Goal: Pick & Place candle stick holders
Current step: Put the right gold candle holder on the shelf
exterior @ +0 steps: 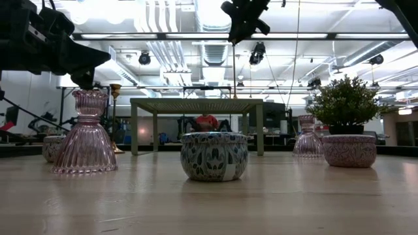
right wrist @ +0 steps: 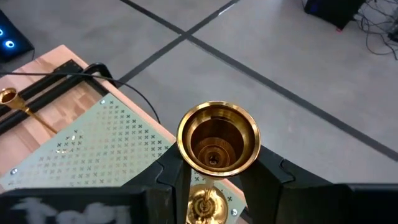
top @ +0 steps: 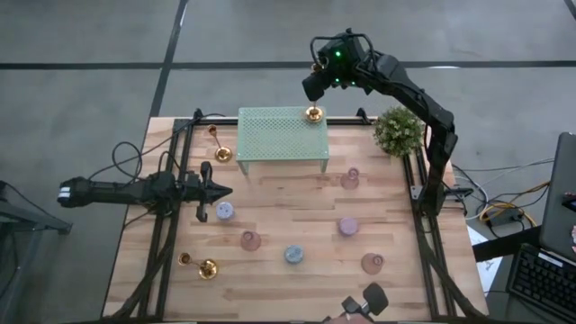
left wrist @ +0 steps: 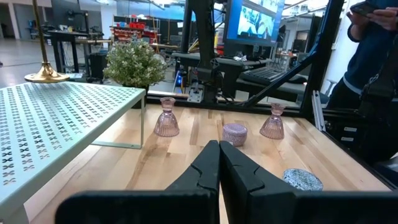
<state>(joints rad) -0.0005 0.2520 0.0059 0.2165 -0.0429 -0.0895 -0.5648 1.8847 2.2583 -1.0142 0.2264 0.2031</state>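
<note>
Setting the tall shiny gold metal candlestick [right wrist: 217, 140] upright on the pale green perforated metal stand [top: 281, 135], right gripper [right wrist: 216, 167] jaws clamped just under its cup. Best lowered straight, released only once the base sits flat. Base close to the stand's far right corner; little margin there. Nearer: left gripper [left wrist: 219, 163] jaws together above the worktop [top: 297, 211], two standing gold candlesticks [top: 219, 144] [top: 200, 265] beside it.

The high view looked straight down on the whole wooden table [top: 297, 216]; the low view sat at tabletop level, facing across it. Both shared the green perforated shelf [top: 282, 133], which also filled the left wrist frame's left and the right wrist frame's lower left.
</note>
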